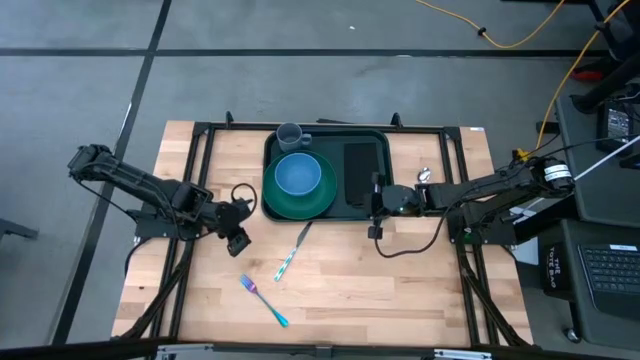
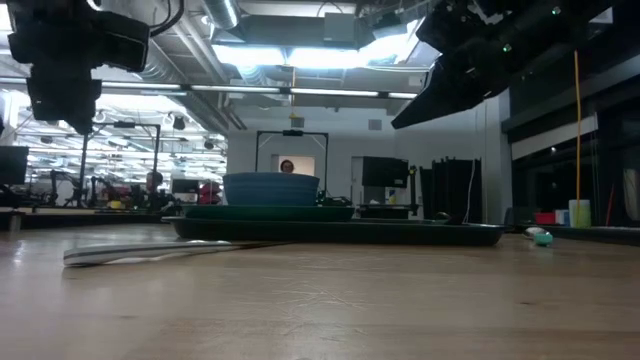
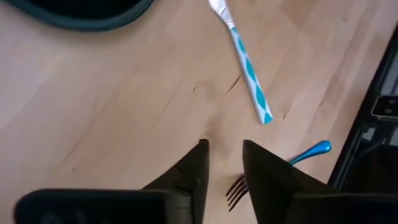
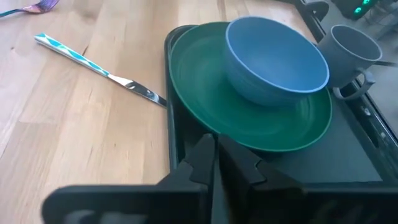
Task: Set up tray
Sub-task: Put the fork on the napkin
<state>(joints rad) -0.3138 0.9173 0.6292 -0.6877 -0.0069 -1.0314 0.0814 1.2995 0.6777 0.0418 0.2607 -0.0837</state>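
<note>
- Black fingers of the left gripper [image 1: 238, 243] stand a narrow way apart with nothing between them; it hangs left of centre in the high view, above bare wood.
- Just past those fingers in the left wrist view lies the fork [image 3: 283, 168], tines by the fingertips and blue handle running off toward the frame's right edge; in the high view it lies diagonally below the gripper, at lower centre.
- Beyond it, the knife [image 1: 291, 254] with the teal-patterned handle slants up toward the tray's lower edge.
- Judged from this, the left arm is the nearer one to both pieces of cutlery, and the tray lies up and to the right of it.
- Over at the tray's lower right corner the right gripper [image 1: 375, 216] has its fingers almost together, gripping nothing.
- Dark green, rounded at the corners and raised at the rim, the tray [image 1: 372, 137] sits at upper centre, long axis left to right.
- It carries a green plate [image 1: 318, 199] with a blue bowl [image 1: 297, 174], a grey cup [image 1: 290, 135] and a black napkin [image 1: 358, 170].
</note>
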